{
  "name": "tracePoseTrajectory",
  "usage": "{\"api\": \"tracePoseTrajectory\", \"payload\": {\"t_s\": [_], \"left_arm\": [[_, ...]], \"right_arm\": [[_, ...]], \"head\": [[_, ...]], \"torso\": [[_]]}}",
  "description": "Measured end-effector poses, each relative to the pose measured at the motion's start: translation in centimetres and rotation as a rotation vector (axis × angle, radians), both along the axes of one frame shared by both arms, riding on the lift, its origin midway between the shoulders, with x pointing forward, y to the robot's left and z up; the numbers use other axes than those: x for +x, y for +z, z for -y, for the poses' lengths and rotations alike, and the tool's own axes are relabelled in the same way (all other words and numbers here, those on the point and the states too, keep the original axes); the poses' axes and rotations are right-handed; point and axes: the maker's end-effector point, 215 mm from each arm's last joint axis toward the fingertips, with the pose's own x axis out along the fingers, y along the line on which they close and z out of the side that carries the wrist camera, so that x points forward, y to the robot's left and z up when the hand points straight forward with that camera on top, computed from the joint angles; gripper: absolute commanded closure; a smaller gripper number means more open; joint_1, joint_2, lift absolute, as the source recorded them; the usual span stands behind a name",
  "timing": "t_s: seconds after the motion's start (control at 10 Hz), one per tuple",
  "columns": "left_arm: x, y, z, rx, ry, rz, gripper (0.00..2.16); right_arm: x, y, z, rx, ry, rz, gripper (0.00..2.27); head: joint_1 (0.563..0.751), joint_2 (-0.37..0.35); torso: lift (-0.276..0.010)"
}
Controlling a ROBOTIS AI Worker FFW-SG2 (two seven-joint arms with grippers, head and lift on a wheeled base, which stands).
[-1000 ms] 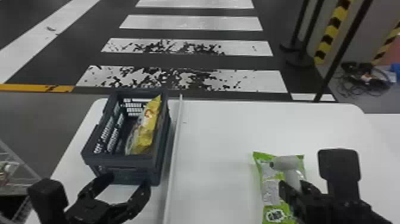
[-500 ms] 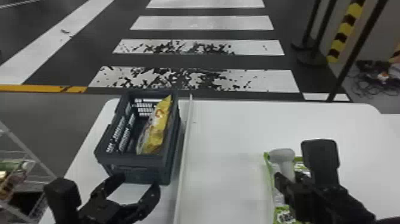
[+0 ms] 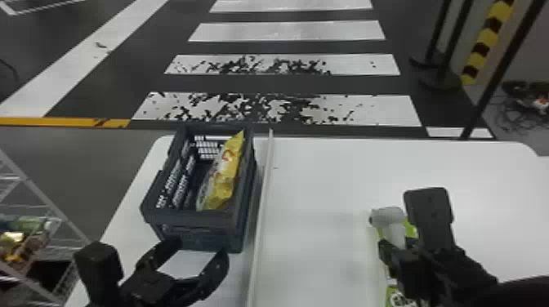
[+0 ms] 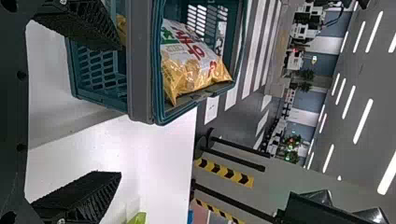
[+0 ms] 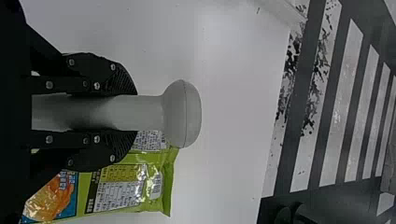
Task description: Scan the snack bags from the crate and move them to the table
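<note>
In the head view my left gripper (image 3: 198,261) stands open at the near side of the dark crate (image 3: 196,228), holding nothing. A yellow snack bag (image 3: 228,175) leans against the crate's right wall inside. My right gripper (image 3: 394,245) is shut on the white scanner (image 3: 388,216), over a green snack bag (image 3: 398,300) on the table. In the left wrist view the open left gripper (image 4: 109,112) is close to the crate (image 4: 140,60), with the yellow bag (image 4: 191,65) inside it. The right wrist view has the right gripper (image 5: 126,113) clamping the scanner (image 5: 180,114) handle above the green bag (image 5: 126,186).
A long pale strip (image 3: 261,204) runs along the white table (image 3: 326,179) just right of the crate. A wire rack (image 3: 45,200) with goods stands at the left. Black posts (image 3: 443,61) rise beyond the table.
The head view has shifted, so the crate and table appear farther right. My right gripper and the scanner have moved left relative to the green bag, which is now more covered.
</note>
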Motion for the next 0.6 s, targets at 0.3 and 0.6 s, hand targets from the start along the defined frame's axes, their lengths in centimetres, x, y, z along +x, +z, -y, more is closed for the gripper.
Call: {"api": "tracePoseTrajectory", "payload": {"t_s": [0.3,0.6], "left_arm": [[0.1,-0.3,0.1,-0.006,0.001,-0.002,0.03],[0.1,-0.4,-0.1,-0.01,0.006,0.003,0.03]], "right_arm": [[0.3,-0.7,0.5,-0.021,-0.004,-0.024,2.24],[1.3,-1.4,1.1,-0.042,-0.007,-0.037,2.24]], "head": [[0.695,0.09],[0.695,0.081]], "torso": [[-0.095],[-0.095]]}}
